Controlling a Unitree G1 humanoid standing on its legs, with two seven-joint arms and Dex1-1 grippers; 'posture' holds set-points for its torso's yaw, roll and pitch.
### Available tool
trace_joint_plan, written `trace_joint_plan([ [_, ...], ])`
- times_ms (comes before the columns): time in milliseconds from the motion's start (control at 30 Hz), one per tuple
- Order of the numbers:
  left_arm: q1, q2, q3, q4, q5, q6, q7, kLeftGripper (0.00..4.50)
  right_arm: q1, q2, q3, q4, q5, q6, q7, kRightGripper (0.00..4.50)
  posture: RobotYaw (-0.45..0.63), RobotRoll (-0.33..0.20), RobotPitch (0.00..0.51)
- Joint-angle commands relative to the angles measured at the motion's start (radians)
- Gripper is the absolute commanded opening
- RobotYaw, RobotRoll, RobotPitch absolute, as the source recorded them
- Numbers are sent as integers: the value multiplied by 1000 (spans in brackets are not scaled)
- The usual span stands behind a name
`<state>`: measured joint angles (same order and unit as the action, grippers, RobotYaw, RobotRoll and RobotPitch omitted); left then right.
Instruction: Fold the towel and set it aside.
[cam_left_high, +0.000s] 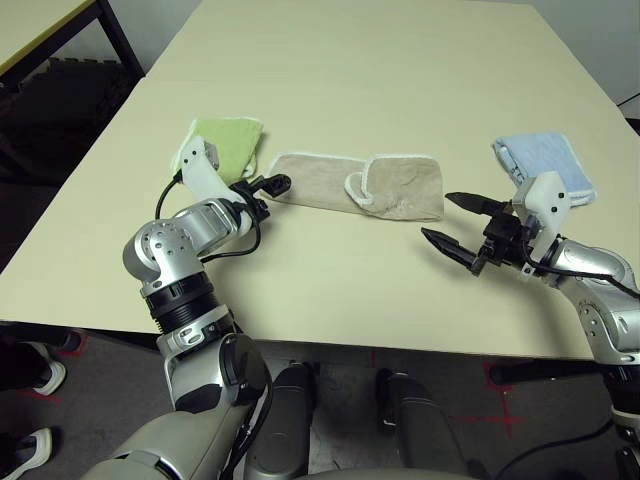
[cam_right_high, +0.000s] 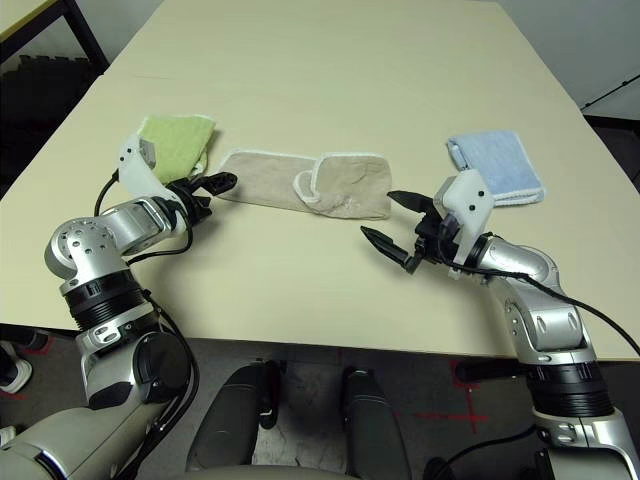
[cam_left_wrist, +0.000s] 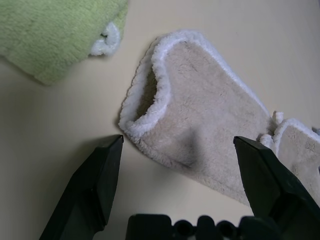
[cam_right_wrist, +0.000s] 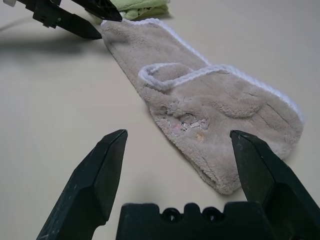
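You have three towels on the cream table (cam_left_high: 330, 60): one beige towel (cam_left_high: 350, 183) in the middle, one lime-green towel (cam_left_high: 228, 143) off its left end, and one light-blue towel (cam_left_high: 545, 160) well apart to the right; the beige one lies flat as a long strip, already doubled over, with its white-stitched edge curling across the upper face near the centre and a worn pale patch on the half nearer your right arm; the green towel sits just beside its left end without clearly touching it; you have two arms, one gripper each.

Your left gripper (cam_left_high: 268, 186) reaches forward and tilts downward at the beige towel's left end; its fingers (cam_left_wrist: 95, 185) stand wide apart and hold nothing; from the left wrist the folded end of the towel lies between and beyond the two tips, and from the right wrist those tips look to be at the towel's corner, though you cannot tell whether they touch it.

Your right gripper (cam_left_high: 455, 222) hangs roughly level above bare table, pointing in toward the towel's right end and short of it; its fingers (cam_right_wrist: 97, 180) are also spread wide and empty; the blue towel lies behind that wrist.
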<state>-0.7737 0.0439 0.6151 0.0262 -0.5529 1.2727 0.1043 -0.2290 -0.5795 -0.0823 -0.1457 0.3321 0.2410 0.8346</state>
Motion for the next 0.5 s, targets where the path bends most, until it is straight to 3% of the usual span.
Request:
trace_joint_plan([
  [33,13,-8,-31,54,10,-19,2,4500,21,-18,-16,-22,8,11,-5,4471,124,0,171],
  [500,13,-17,-78,126,-2,-105,-3,4500,34,-24,-21,-40,12,22,-14,4471,94,0,159],
])
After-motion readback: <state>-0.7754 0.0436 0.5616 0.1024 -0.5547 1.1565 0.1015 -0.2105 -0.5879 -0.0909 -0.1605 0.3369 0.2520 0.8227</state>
